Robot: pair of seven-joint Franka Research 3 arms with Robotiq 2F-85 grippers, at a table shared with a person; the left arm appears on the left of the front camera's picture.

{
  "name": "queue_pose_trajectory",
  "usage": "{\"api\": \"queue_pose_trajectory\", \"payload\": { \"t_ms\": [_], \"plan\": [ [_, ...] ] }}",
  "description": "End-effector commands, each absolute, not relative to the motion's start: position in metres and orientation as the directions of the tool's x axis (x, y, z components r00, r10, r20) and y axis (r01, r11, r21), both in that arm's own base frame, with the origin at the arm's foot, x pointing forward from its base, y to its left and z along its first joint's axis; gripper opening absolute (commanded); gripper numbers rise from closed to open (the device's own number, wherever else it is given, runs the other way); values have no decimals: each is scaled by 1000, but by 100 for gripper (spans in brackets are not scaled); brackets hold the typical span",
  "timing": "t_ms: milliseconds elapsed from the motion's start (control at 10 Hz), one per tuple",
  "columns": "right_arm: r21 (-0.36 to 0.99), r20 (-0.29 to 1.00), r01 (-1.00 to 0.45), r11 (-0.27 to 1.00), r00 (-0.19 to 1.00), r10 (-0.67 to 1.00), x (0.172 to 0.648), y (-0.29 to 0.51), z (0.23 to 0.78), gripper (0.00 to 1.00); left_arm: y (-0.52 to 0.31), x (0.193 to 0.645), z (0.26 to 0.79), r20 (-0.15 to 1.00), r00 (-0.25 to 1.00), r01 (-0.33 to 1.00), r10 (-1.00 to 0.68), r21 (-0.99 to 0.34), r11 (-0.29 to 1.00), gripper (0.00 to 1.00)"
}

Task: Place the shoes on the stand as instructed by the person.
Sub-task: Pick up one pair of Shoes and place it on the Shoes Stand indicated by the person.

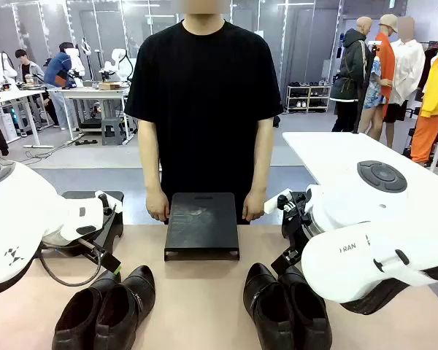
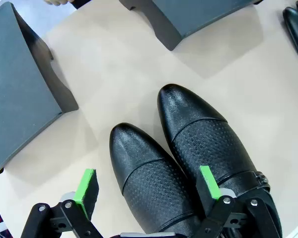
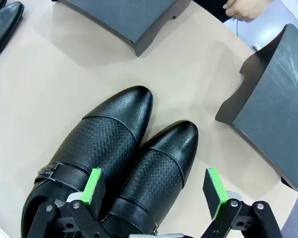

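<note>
Two pairs of shiny black shoes lie at the near side of the table, the left pair (image 1: 106, 310) and the right pair (image 1: 286, 306). My left gripper (image 2: 148, 186) hovers open over the left pair (image 2: 179, 158), its green pads straddling one shoe of it. My right gripper (image 3: 154, 191) is open above the right pair (image 3: 124, 148), with one shoe between its pads. A black stand (image 1: 201, 226) sits mid-table. The person (image 1: 203, 109) stands behind it, a hand at each side of the stand.
A second stand (image 2: 15, 89) is at the table's left, partly behind my left arm (image 1: 29, 219). A third stand (image 3: 273, 99) is at the right, close to the person's hand (image 3: 243, 9). Bare tabletop (image 1: 197, 292) lies between the two pairs.
</note>
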State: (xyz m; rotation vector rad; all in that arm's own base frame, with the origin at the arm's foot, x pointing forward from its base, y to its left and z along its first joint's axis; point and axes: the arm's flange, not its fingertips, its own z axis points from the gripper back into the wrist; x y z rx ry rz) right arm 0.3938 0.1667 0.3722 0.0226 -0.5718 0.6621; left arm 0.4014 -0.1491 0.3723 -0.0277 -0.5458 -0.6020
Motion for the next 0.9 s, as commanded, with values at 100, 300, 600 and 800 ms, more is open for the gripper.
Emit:
{"api": "queue_pose_trajectory", "payload": {
  "t_ms": [100, 300, 600, 800],
  "plan": [
    [-158, 509, -587, 794, 641, 575, 394, 167, 372, 100, -149, 401, 372, 495, 687, 545, -531, 131, 828, 100],
    [-158, 509, -587, 794, 641, 575, 394, 167, 372, 100, -149, 401, 372, 495, 687, 545, -531, 131, 828, 100],
    [-158, 509, -587, 794, 641, 575, 394, 167, 372, 100, -149, 401, 372, 495, 687, 545, -531, 131, 828, 100],
    [-158, 509, -587, 794, 641, 575, 394, 167, 372, 100, -149, 401, 372, 495, 687, 545, -531, 131, 828, 100]
  ]
}}
